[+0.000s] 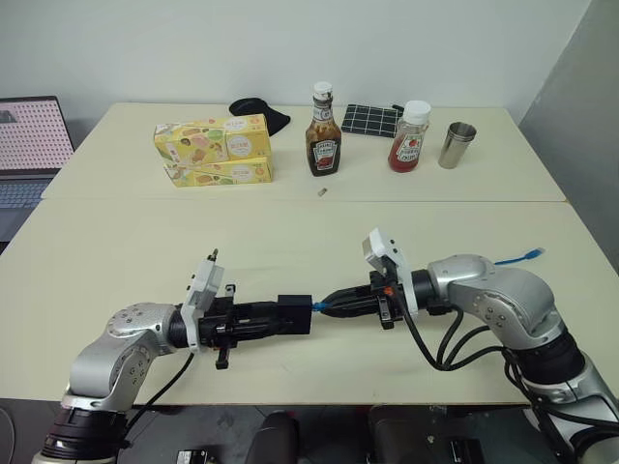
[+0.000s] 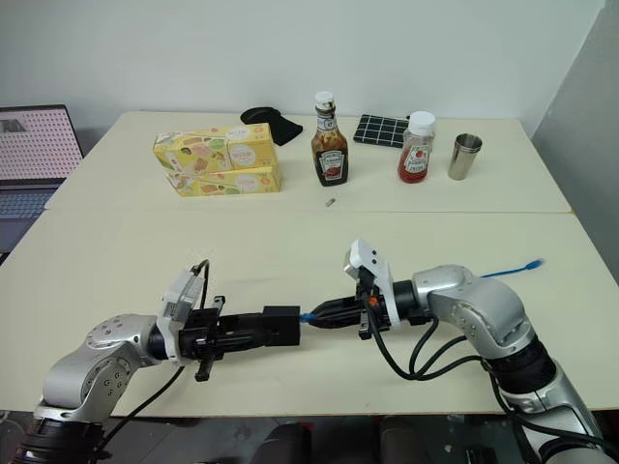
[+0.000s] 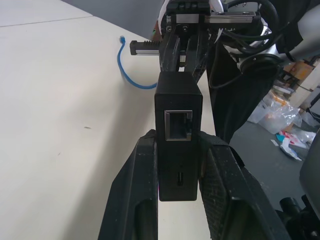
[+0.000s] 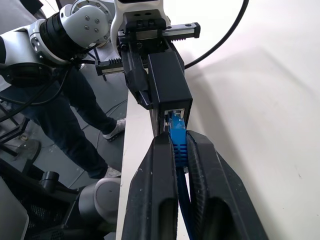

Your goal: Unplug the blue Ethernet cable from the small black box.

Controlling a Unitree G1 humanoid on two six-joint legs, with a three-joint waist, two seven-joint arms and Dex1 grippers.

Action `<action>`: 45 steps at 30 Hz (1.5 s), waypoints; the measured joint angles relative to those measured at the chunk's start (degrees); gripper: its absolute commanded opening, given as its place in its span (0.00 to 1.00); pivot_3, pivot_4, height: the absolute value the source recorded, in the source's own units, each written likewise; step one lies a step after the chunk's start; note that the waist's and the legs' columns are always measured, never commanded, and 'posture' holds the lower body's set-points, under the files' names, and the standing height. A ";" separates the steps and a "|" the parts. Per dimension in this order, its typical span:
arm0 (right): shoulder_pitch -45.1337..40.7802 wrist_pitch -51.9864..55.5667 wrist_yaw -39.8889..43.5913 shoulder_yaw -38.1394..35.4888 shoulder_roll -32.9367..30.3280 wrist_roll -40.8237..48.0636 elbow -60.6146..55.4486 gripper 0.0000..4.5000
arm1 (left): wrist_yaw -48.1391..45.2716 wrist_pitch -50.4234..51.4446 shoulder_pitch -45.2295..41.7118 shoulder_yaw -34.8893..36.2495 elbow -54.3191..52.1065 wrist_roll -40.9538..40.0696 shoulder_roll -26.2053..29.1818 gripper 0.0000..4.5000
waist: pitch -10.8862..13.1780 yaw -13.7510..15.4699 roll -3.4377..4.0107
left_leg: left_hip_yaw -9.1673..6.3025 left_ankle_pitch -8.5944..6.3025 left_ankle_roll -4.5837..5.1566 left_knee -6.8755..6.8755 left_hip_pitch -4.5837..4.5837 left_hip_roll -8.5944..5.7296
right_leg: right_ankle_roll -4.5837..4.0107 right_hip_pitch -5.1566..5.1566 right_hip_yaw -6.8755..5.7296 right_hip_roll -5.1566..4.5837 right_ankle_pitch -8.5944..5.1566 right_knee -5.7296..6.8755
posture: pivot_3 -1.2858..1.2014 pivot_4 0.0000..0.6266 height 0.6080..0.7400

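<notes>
My left gripper (image 1: 276,317) is shut on the small black box (image 1: 293,311) and holds it level above the table. In the left wrist view the box (image 3: 179,125) sits between the fingers (image 3: 132,190) with an empty port facing the camera. From the right, my right gripper (image 1: 334,304) is shut on the plug of the blue Ethernet cable (image 4: 177,135). The plug's tip is at the mouth of the box's port (image 4: 175,111); I cannot tell whether it is seated. The cord runs back under the right arm, and its free end (image 1: 527,255) lies on the table.
At the back of the cream table (image 1: 116,251) stand two stacked yellow cartons (image 1: 213,150), a brown sauce bottle (image 1: 323,130), a red ketchup bottle (image 1: 410,137) and a metal cup (image 1: 456,145). Behind them lie a black cloth (image 1: 259,108) and a gridded dark panel (image 1: 372,120). A laptop (image 1: 29,145) is at far left.
</notes>
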 measured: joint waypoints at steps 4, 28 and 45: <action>0.02 -0.40 -0.33 -0.39 0.28 0.01 -0.10 0.47 | 0.94 1.71 -1.84 -0.20 0.00 -0.09 -0.10 0.17 | 0.00 -0.01 0.00 | 0.02 0.00 0.00 0.00 0.00 0.00 | 0.00 0.00 0.01 0.01 0.00 -0.01 | 0.52 0.24 1.00; 1.43 5.06 -3.99 -4.46 2.19 3.97 0.13 0.70 | 1.01 4.75 -4.83 -2.27 -1.16 -0.76 -1.08 0.17 | 0.00 0.00 0.00 | 0.01 0.00 0.00 0.00 -0.04 -0.01 | 0.00 -0.01 0.00 0.02 0.00 -0.01 | 0.52 0.24 1.00; 2.23 8.57 -4.86 -10.95 3.87 11.73 2.18 0.70 | 5.85 10.78 -2.91 0.93 -1.40 -8.33 -3.54 0.17 | 0.00 -0.01 0.00 | 0.00 0.00 0.00 0.01 -0.05 0.00 | 0.00 -0.02 0.01 0.01 0.00 0.00 | 0.52 0.24 1.00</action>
